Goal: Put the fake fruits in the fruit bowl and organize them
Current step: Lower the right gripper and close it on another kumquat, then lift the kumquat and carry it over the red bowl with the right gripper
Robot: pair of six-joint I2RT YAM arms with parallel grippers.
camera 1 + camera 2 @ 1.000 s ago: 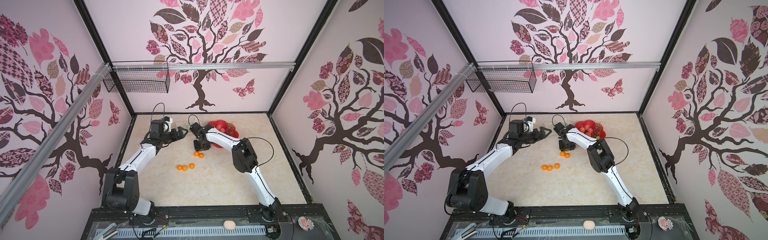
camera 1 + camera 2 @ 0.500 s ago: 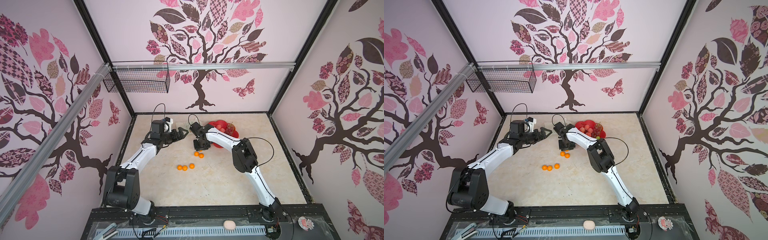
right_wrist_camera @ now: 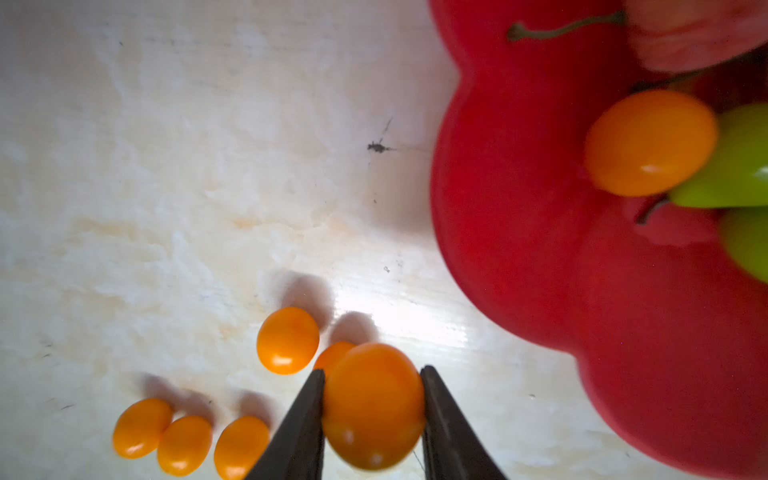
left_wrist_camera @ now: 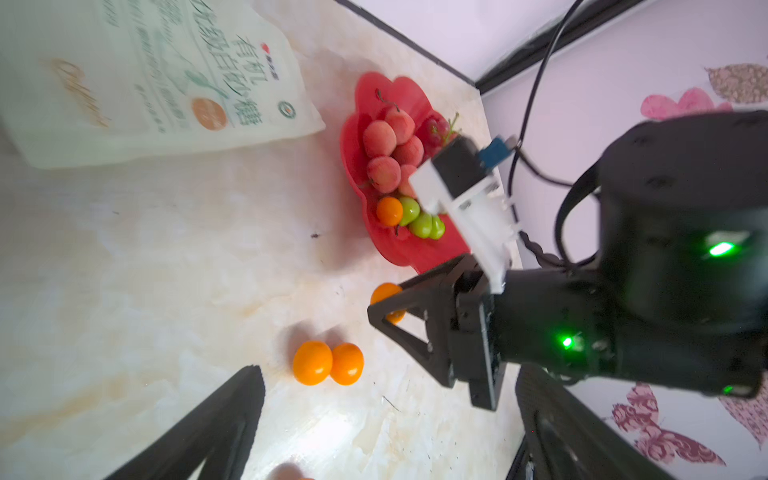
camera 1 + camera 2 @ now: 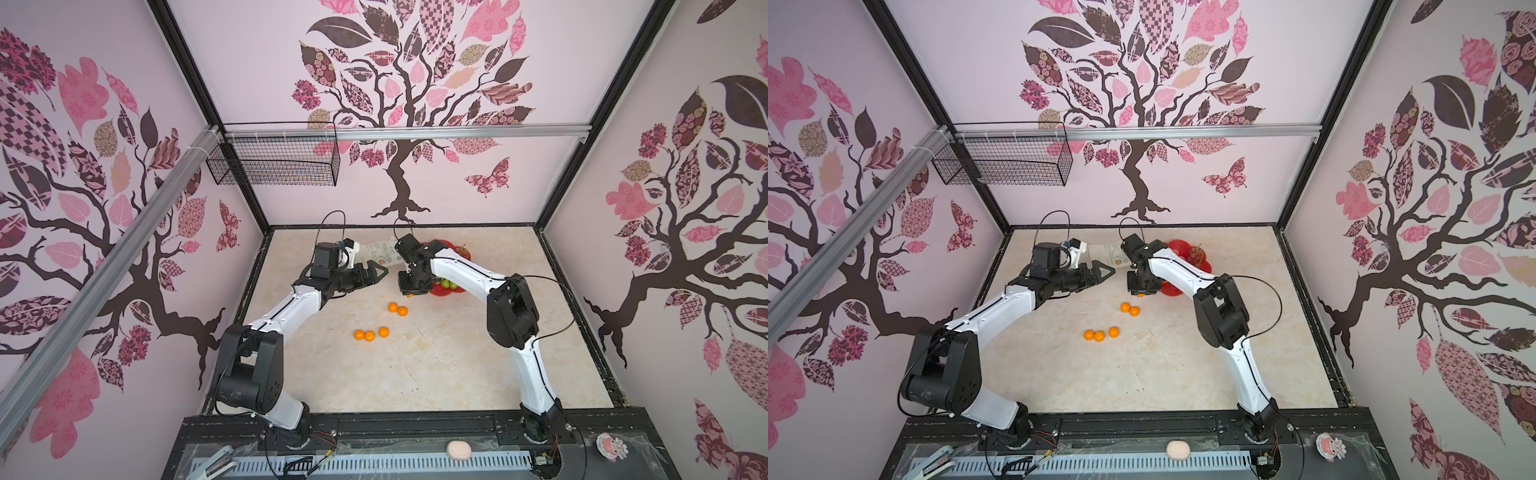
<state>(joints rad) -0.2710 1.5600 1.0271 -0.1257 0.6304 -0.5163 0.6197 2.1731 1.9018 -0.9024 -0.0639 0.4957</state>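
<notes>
1. The right gripper [image 3: 372, 370] points straight down, its jaws narrowed onto one tangerine [image 3: 374, 405] gripped between the fingertips.
2. Its wrist hangs from a forearm that slopes down from a raised elbow. The fruit bowl [image 5: 446, 291] lies just beside the gripper and holds peaches [image 4: 380, 139], green fruit and one orange one.
3. Five loose tangerines [image 5: 369, 336] lie on the table [image 5: 415, 374], nearer the arms' bases.
4. The left gripper [image 5: 376, 272] juts level toward the right one, jaws wide apart and empty, with its arm stretched forward.

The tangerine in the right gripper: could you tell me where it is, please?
The tangerine is clamped in the right gripper, just left of the fruit bowl in both top views, close to two loose tangerines.
</notes>
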